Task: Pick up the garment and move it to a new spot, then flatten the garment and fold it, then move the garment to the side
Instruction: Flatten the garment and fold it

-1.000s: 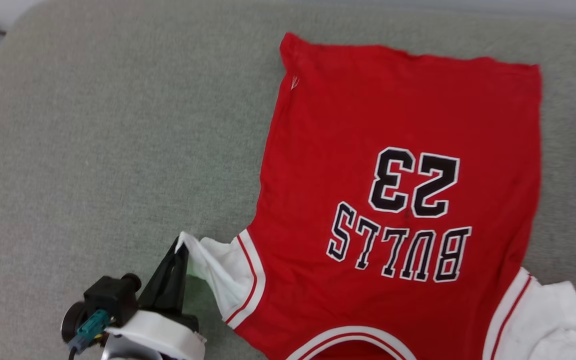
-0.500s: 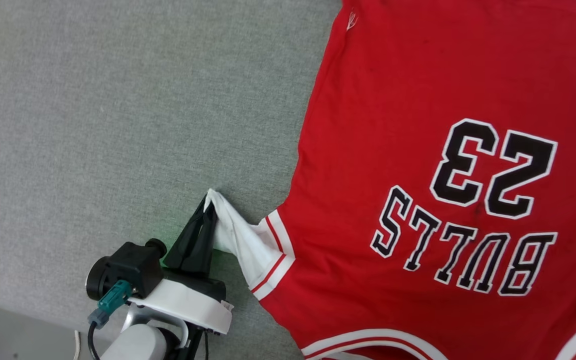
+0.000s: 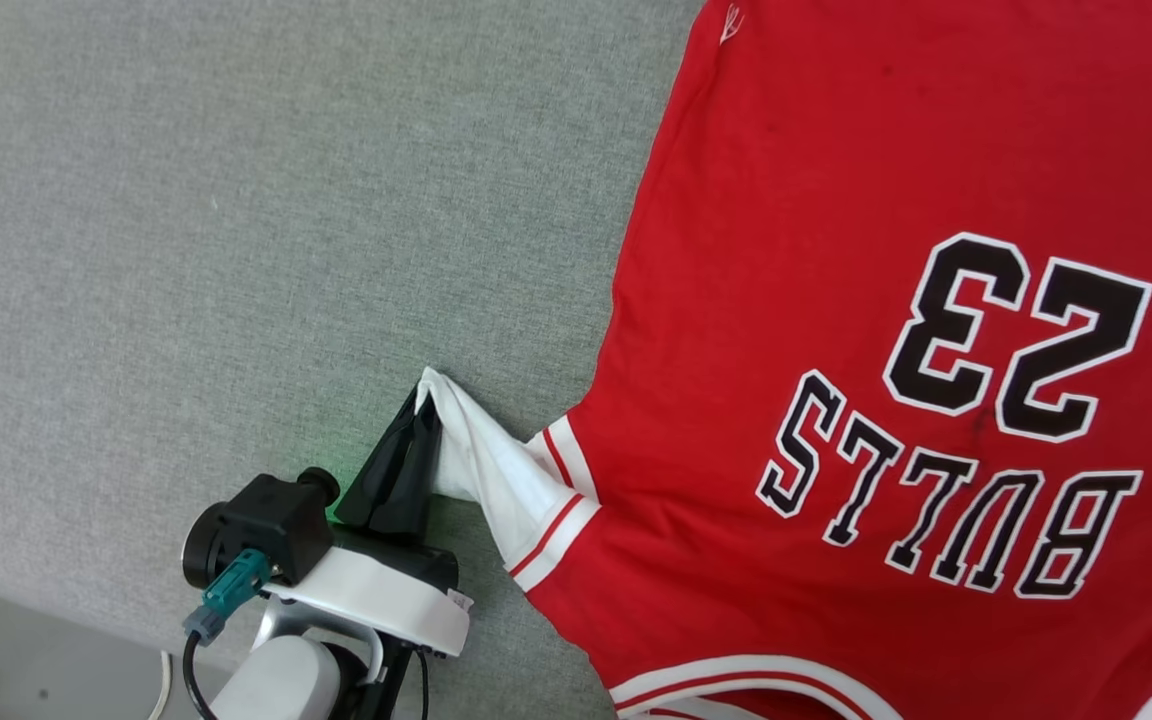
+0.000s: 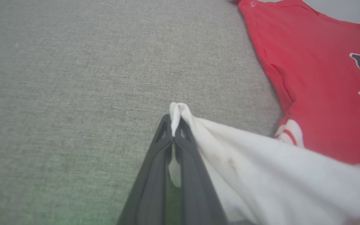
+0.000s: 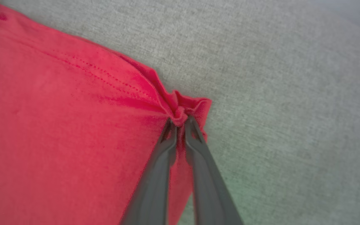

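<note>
Soft matt knit cloth for the garment [image 3: 816, 180]: red body, stitched hem puckered at the jaws of the right gripper [image 5: 180, 121]; white sleeve, faintly soiled, bunched between the jaws of the left gripper [image 4: 174, 123]. Smooth matt dark plastic fingers [image 4: 152, 181]. Coarse matt grey woven upholstery [image 3: 236, 250] beyond both jaws. Glossy white plastic wrist shell [image 3: 376, 605].

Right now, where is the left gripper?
In the head view the left gripper is at lower left over the grey surface, shut on the white sleeve tip of the garment, left of its red body.

Bright even light; wrist views soft, green glow by the left gripper [image 3: 421, 402].
</note>
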